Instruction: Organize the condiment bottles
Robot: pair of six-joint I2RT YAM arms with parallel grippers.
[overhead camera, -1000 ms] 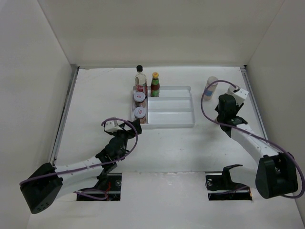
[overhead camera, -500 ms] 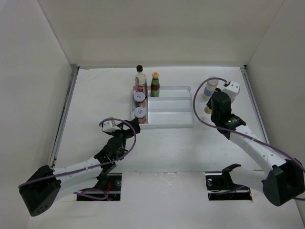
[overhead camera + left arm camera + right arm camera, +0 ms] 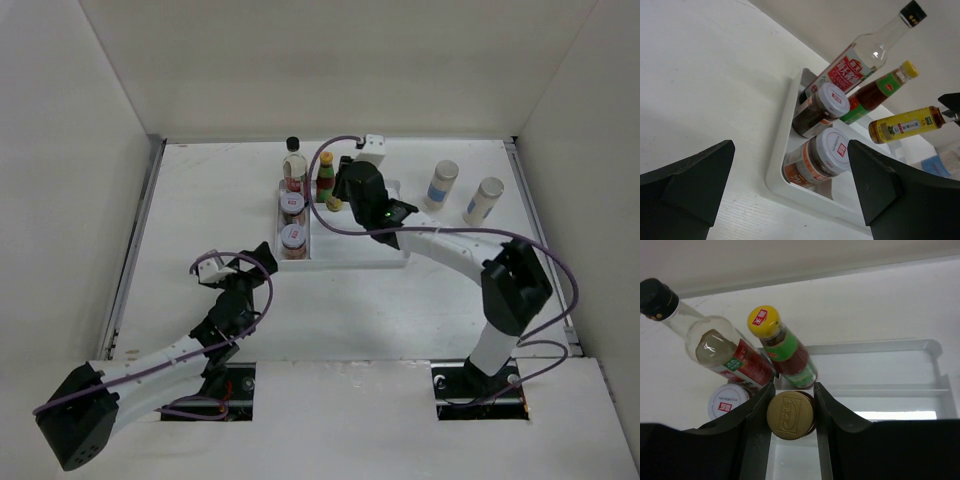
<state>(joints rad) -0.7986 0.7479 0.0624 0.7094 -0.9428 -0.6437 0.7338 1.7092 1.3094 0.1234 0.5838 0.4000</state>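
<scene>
In the white stepped tray (image 3: 370, 240) stand a clear black-capped bottle (image 3: 294, 165), a dark yellow-capped bottle (image 3: 326, 177) and two red-labelled jars (image 3: 291, 204) (image 3: 292, 238). My right gripper (image 3: 343, 197) hovers over the tray's left part, shut on a yellow-labelled bottle (image 3: 905, 125). In the right wrist view that bottle's gold cap (image 3: 790, 416) sits between the fingers (image 3: 757, 415), just in front of the yellow-capped bottle (image 3: 785, 347). My left gripper (image 3: 248, 268) stands open on the near left, short of the tray, with nothing in it.
Two pale shakers (image 3: 442, 184) (image 3: 484, 200) stand on the table right of the tray. White walls close in the table at the left, back and right. The tray's right steps (image 3: 880, 370) hold nothing.
My right arm has swung left from the table's right side to over the tray, carrying the yellow-labelled bottle. The two shakers now show. The left arm has drawn back slightly.
</scene>
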